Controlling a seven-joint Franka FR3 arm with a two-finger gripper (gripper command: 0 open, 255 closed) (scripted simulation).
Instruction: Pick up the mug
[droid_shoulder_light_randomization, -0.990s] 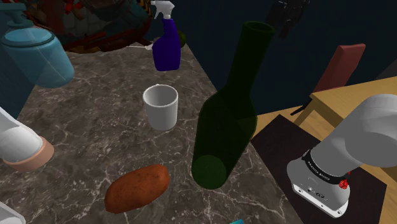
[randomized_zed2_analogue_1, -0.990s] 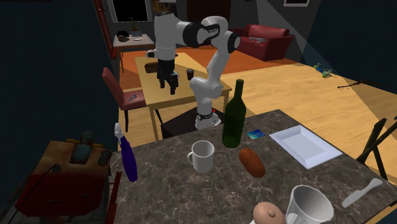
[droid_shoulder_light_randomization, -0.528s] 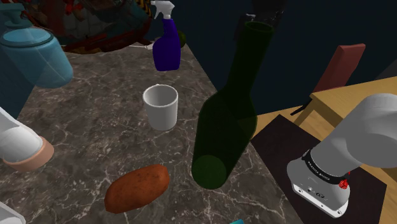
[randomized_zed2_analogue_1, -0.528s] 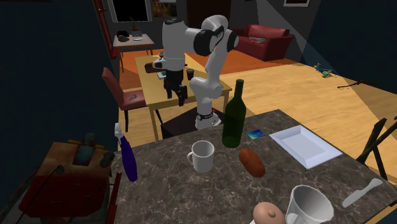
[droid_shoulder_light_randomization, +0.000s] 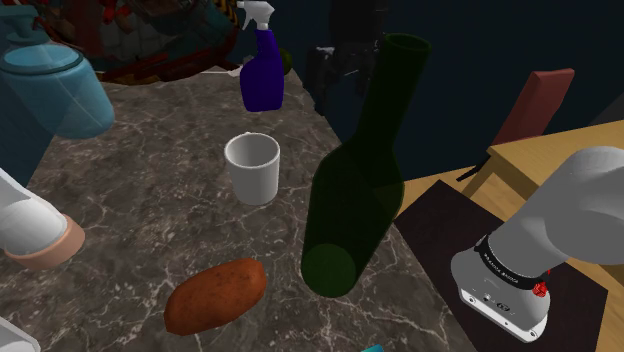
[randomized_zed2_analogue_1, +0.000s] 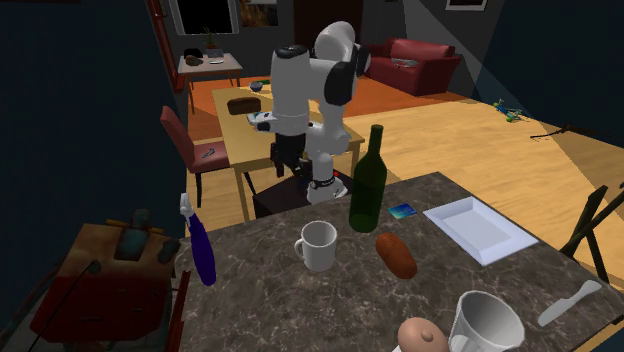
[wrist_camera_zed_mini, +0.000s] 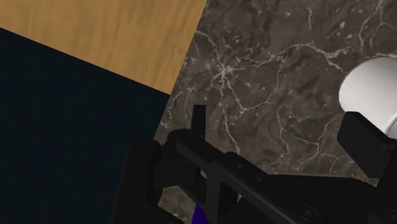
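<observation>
Gripper (randomized_zed2_analogue_1: 287, 168) hangs off the white arm (randomized_zed2_analogue_1: 300, 85), above the far edge of the dark marbled counter (randomized_zed2_analogue_1: 270, 300) and clear of everything on it. In the wrist view I read the two black fingers (wrist_camera_zed_mini: 199, 119) as spread apart, with only veined counter surface between them and nothing clasped. The mug (randomized_zed2_analogue_1: 318, 246) is white and stands upright, mouth up, on the counter. In the second exterior view it sits between the purple spray bottle (randomized_zed2_analogue_1: 203, 252) to its left and the tall dark green bottle (randomized_zed2_analogue_1: 368, 182) to its right, touching neither. The wrist view shows part of the mug's white body beside one finger, not in the gap. From the shoulder view the mug stands near the middle of the counter. The green bottle looms close to the lens at its right, and I see the gripper as a dark shape behind the bottle's neck, above and beyond the mug. A reddish-brown potato (droid_shoulder_light_randomization: 215, 295) lies on the counter nearer the camera than the mug, well apart from it. A shallow white tray (randomized_zed2_analogue_1: 480, 228) rests toward the second exterior view's right. Stand base (droid_shoulder_light_randomization: 500, 290) sits at the shoulder view's lower right.
</observation>
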